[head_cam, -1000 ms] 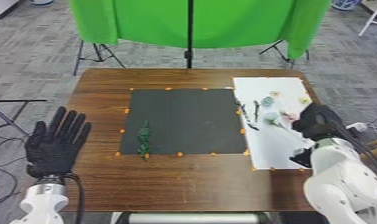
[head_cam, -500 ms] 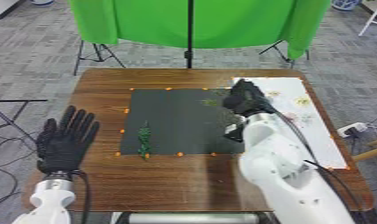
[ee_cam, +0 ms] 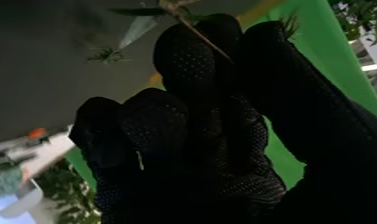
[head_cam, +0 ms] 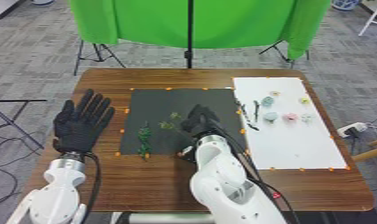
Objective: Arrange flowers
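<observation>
Over the right half of the dark mat, my right hand has its fingers and thumb curled round a thin green sprig, whose leafy tips point left. In the right wrist view a thin brown stem lies at the fingertips of my right hand; the thumb is close beside them. A leafy green stem lies upright on the mat's left part. My left hand is at the table's left side with straight fingers. On the white sheet lie dark twigs and several pale flowers.
Orange markers line the edges of the mat and the sheet. Brown wood borders them, with the table's front edge nearest me. Behind the table hangs a green cloth on stands.
My right hand has swung left from the far right of the white sheet to over the dark mat, bringing the sprig along. My left hand has shifted a little right and away from me.
</observation>
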Robot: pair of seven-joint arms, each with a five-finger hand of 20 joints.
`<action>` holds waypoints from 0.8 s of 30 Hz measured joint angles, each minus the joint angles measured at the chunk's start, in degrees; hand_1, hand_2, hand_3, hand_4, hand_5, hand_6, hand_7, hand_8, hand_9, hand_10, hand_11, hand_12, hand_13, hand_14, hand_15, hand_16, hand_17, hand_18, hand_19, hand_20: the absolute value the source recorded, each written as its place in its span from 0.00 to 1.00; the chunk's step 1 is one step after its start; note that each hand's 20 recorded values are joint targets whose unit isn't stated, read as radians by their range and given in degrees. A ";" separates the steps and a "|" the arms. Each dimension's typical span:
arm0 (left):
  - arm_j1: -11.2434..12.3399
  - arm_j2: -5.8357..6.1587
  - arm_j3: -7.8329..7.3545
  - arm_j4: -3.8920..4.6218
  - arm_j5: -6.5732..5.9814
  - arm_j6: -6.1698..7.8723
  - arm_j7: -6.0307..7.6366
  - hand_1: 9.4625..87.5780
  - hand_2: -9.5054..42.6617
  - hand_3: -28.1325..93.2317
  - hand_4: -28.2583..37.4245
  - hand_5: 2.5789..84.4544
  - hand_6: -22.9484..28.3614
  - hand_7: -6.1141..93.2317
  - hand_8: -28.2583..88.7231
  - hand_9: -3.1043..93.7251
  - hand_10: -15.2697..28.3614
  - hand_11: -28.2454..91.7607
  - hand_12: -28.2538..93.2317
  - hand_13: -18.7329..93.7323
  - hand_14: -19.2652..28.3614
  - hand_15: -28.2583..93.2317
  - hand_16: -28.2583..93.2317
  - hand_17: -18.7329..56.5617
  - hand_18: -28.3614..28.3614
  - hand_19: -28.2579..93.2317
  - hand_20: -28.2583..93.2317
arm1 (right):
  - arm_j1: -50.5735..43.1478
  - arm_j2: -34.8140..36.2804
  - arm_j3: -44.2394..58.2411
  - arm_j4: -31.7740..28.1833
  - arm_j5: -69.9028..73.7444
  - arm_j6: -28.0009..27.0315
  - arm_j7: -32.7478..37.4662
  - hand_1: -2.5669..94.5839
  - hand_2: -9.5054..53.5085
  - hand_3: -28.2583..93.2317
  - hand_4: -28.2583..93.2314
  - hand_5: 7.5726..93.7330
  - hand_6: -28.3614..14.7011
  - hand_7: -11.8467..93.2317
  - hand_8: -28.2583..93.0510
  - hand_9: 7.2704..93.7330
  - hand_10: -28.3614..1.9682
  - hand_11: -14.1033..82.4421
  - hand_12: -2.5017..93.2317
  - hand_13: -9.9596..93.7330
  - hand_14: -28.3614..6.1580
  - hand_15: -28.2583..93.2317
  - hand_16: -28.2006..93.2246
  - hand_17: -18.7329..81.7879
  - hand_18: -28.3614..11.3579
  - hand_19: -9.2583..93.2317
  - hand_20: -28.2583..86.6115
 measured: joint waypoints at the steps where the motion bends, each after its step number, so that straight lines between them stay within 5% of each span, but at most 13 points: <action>1: -0.08 0.11 0.00 0.00 -0.01 0.09 -0.09 0.21 0.54 0.85 0.00 0.50 0.62 0.15 0.16 0.43 0.67 0.36 0.28 0.42 0.70 0.41 0.17 0.17 0.71 0.48 0.31 | -0.10 -0.33 -0.24 0.21 -0.03 0.00 0.17 0.51 0.00 0.90 0.11 0.79 0.58 0.56 0.35 0.86 0.48 0.53 0.49 0.79 0.40 0.87 0.49 0.62 0.03 1.00 0.74; 7: -0.13 0.26 -0.10 0.04 -0.01 0.20 -0.52 0.21 0.54 0.85 0.00 0.50 0.62 0.15 0.16 0.43 0.67 0.36 0.28 0.42 0.70 0.41 0.17 0.17 0.71 0.48 0.31 | -0.92 -1.53 -0.90 0.87 0.05 -0.12 1.09 0.51 0.00 0.88 0.09 0.76 0.58 0.57 0.34 0.84 0.45 0.56 0.47 0.79 0.39 0.87 0.49 0.62 0.03 1.00 0.75; 15: -0.29 0.10 -0.06 0.41 -0.09 0.37 -1.54 0.21 0.54 0.85 0.00 0.50 0.62 0.15 0.16 0.43 0.67 0.37 0.28 0.42 0.70 0.42 0.17 0.17 0.71 0.49 0.31 | -1.99 -3.01 -1.80 3.18 -2.60 0.33 1.08 0.48 0.00 0.89 0.05 0.55 0.51 0.69 0.27 0.65 0.26 0.69 0.39 0.70 0.32 0.88 0.46 0.61 0.03 1.00 0.77; 19: -0.26 0.09 -0.15 0.41 -0.14 0.83 -1.45 0.21 0.54 0.85 0.00 0.51 0.63 0.15 0.16 0.43 0.68 0.37 0.28 0.42 0.70 0.43 0.17 0.17 0.71 0.49 0.31 | -2.36 -3.37 -1.85 4.36 -4.07 1.36 1.02 0.45 0.00 0.92 0.03 0.53 0.46 0.65 0.25 0.61 0.22 0.73 0.36 0.69 0.31 0.89 0.45 0.61 0.03 1.00 0.77; 21: -0.27 0.09 -0.16 0.39 -0.27 1.28 -1.42 0.21 0.54 0.85 0.00 0.51 0.63 0.15 0.16 0.43 0.68 0.37 0.28 0.42 0.70 0.43 0.17 0.17 0.71 0.49 0.31 | -2.57 -3.42 -1.85 4.45 -4.18 1.72 0.98 0.42 0.00 0.94 0.02 0.52 0.41 0.64 0.09 0.58 0.17 0.76 0.32 0.68 0.30 0.90 0.45 0.61 0.03 1.00 0.78; 24: -0.28 0.07 -0.16 0.37 -0.63 1.87 -1.41 0.21 0.54 0.85 0.00 0.51 0.63 0.15 0.16 0.43 0.68 0.37 0.28 0.42 0.71 0.43 0.17 0.17 0.71 0.49 0.31 | -2.77 -3.44 -1.85 4.24 -4.18 1.89 0.63 0.40 0.00 0.95 0.01 0.47 0.37 0.62 0.04 0.53 0.12 0.77 0.31 0.67 0.29 0.90 0.45 0.61 0.02 1.00 0.78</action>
